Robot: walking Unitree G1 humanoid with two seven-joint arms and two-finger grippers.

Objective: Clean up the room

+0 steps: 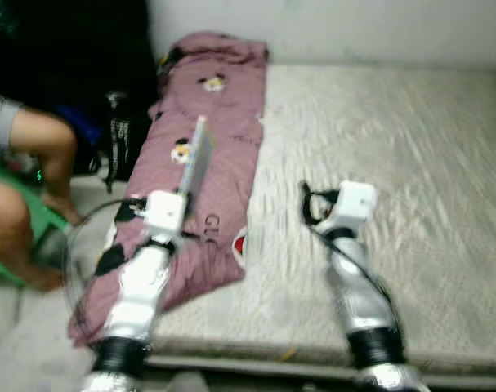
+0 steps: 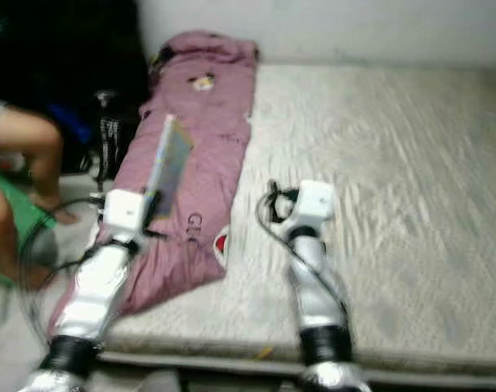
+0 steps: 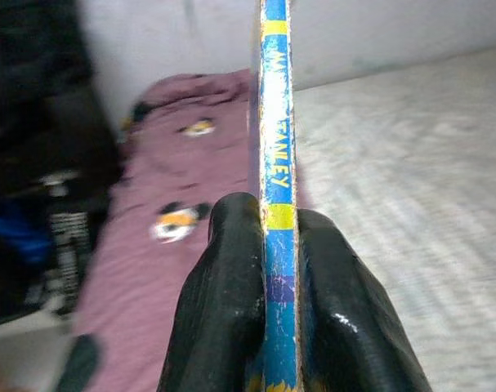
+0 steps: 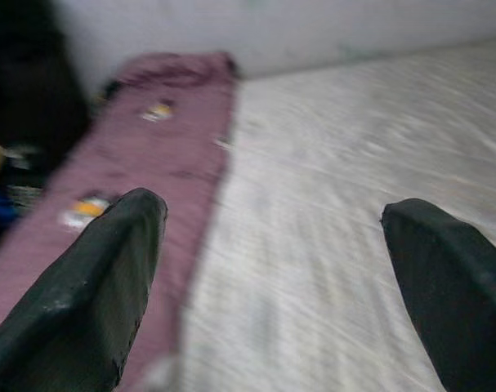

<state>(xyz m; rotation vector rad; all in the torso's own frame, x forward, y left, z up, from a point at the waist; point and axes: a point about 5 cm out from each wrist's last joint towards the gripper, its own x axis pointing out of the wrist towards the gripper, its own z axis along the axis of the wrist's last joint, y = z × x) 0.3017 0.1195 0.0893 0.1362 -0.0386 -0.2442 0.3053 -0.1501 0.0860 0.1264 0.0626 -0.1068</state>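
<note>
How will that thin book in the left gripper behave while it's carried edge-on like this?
Probably light: the left gripper pinches the book by one end. It stands upright without drooping, so it seems fairly stiff. The worn blue spine looks narrow between the fingers, so it might pivot if jolted.

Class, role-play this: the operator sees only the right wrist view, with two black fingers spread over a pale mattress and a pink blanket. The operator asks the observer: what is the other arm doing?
Observer: The left gripper has its jaws shut on a thin blue and yellow book, seen edge-on.
Operator: Where is it holding that?
Observer: Above the pink blanket, which lies along the left edge of the mattress.
Operator: Anything beside the bed I should know about?
Observer: A person's bare legs are at the far left, beside the blanket, with dark bags behind them.
Operator: And my own arm?
Observer: The right gripper hangs open over bare mattress, holding nothing.
</note>
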